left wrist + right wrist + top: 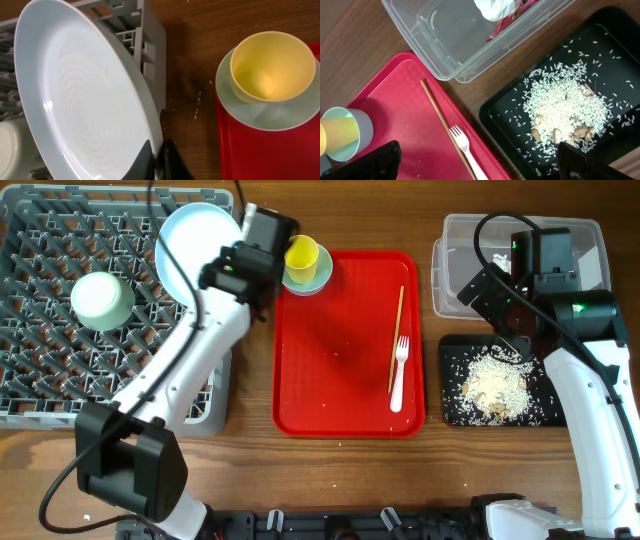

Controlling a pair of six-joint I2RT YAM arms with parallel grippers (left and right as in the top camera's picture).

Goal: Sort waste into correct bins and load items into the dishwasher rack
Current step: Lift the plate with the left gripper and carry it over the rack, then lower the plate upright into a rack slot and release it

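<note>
My left gripper [232, 272] [157, 161] is shut on the rim of the pale round plate [195, 248] [85, 100] and holds it tilted on edge over the right side of the grey dishwasher rack [50, 380]. One blue-green bowl [102, 300] sits upside down in the rack. The yellow cup [302, 253] [272, 62] stands in the other bowl [322, 275] on the red tray's corner. The chopstick [396, 340] and white fork [399, 375] lie on the tray. My right gripper [490, 292] [480, 165] is open and empty. The wrapper [502, 10] lies in the clear tub [450, 275]; the rice [495, 385] lies in the black tray [452, 395].
The red tray [340, 370] lies between the rack and the two bins. The rack's pegs stand up all over its floor. A few rice grains lie on the wooden table [197, 107] next to the rack.
</note>
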